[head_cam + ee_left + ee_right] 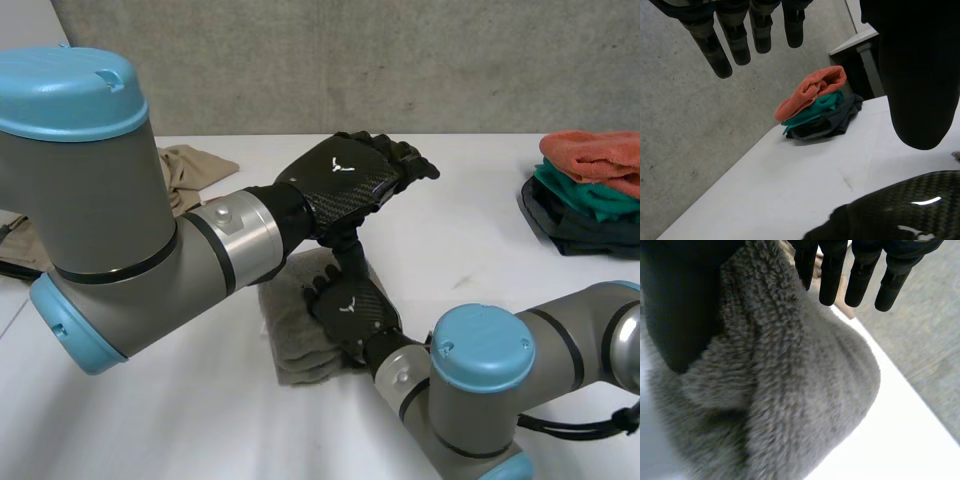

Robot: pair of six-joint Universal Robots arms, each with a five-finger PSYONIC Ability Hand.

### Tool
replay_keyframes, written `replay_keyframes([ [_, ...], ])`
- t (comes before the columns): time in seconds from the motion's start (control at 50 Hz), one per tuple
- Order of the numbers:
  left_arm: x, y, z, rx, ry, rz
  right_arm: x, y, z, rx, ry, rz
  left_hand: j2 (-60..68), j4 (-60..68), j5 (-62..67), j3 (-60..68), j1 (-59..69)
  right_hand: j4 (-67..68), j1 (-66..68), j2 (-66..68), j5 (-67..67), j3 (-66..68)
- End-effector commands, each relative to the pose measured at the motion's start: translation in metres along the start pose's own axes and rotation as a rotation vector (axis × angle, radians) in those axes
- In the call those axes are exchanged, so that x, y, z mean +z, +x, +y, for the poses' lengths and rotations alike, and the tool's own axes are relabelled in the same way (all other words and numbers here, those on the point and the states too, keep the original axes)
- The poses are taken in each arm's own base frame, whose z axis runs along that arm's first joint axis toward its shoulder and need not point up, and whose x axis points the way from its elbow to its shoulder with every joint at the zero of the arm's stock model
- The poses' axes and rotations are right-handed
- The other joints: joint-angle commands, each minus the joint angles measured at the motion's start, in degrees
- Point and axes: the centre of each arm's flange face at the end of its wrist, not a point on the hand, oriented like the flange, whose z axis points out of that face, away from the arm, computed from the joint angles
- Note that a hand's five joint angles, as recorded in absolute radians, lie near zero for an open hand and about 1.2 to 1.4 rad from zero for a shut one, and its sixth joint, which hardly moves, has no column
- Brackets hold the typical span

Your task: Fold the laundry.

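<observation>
Head view: the right hand point(350, 310) lay flat on the folded grey towel point(295, 345) mid-desk point(200, 420), and the left hand point(345, 180) hovered at its 12 o'clock. Left wrist view: the left fingers point(722, 50) were straight and empty. Right wrist view: the right fingers point(832, 275) were straight over the grey towel point(800, 390).

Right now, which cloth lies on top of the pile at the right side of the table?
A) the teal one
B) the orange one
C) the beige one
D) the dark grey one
B: the orange cloth lies uppermost, over the teal cloth and the dark grey cloth.
</observation>
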Motion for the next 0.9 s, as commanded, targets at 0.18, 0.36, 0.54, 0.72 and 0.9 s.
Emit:
replay_keyframes([
  [0.18, -0.001, 0.001, 0.006, -0.01, -0.017, 0.006, -0.008, 0.0, 0.008, 0.014, -0.056, -0.02, -0.8, -0.8, -1.9, -1.3, -0.1, 0.2, -1.2, -1.8, 1.4, -0.4],
  [0.36, -0.001, 0.001, 0.005, -0.007, -0.013, 0.005, 0.004, 0.002, 0.008, 0.0, -0.012, 0.007, -0.8, -0.8, -1.9, -1.3, -0.1, 1.9, 0.5, -0.1, 3.1, 1.3],
  [0.54, -0.002, -0.004, 0.005, -0.007, -0.012, -0.008, 0.015, 0.003, 0.009, -0.002, -0.001, 0.01, -0.8, -0.8, -1.9, -1.3, -0.1, 4.9, 3.5, 2.9, 6.1, 4.3],
  [0.72, -0.002, -0.005, 0.003, -0.005, -0.007, -0.011, 0.027, 0.025, 0.007, 0.007, 0.039, 0.088, -0.8, -0.8, -1.9, -1.3, -0.1, 61.1, 59.7, 59.1, 62.2, 60.4],
  [0.9, -0.01, -0.032, -0.011, 0.011, 0.029, -0.086, 0.039, 0.112, -0.034, -0.024, 0.201, 0.321, -0.8, -0.8, -1.9, -1.3, -0.1, 61.1, 59.7, 59.1, 62.2, 60.4],
])
